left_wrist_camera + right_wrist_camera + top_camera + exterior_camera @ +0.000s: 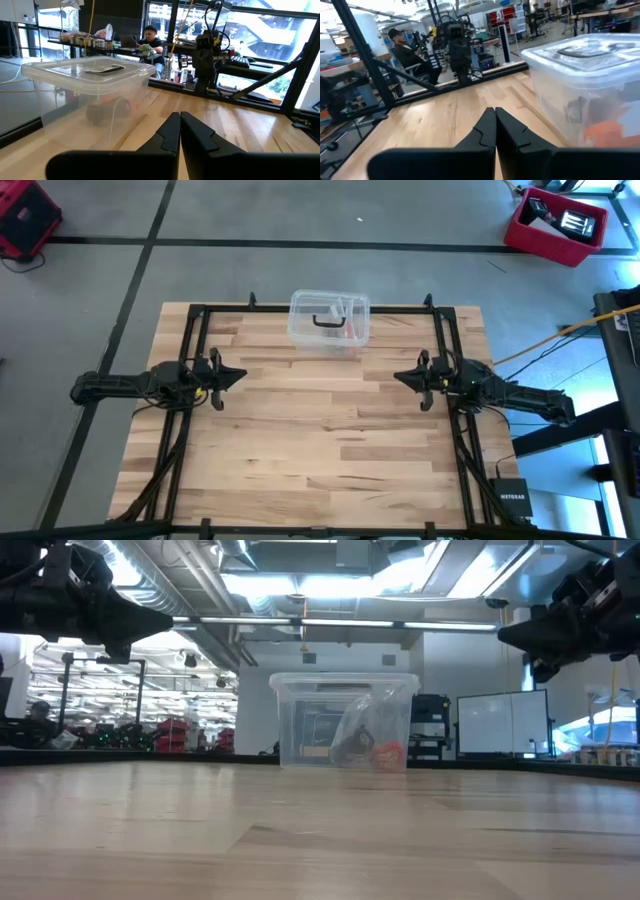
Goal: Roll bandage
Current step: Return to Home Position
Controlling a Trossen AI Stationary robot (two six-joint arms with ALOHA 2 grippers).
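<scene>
Lettering: NETGEAR on black device (511,500); left claw (238,375), right claw (400,377) closed.

**Both arms level, grippers closed tip to tip**

Left gripper (238,376): fingers (169,134) pressed flat together, pointing straight at the right gripper (400,377), which sits well apart directly ahead. Right gripper: fingers (486,127) likewise pressed together, facing back. The left arm (120,387) and right arm (520,395) each stretch horizontally behind their gripper, carried high
</scene>
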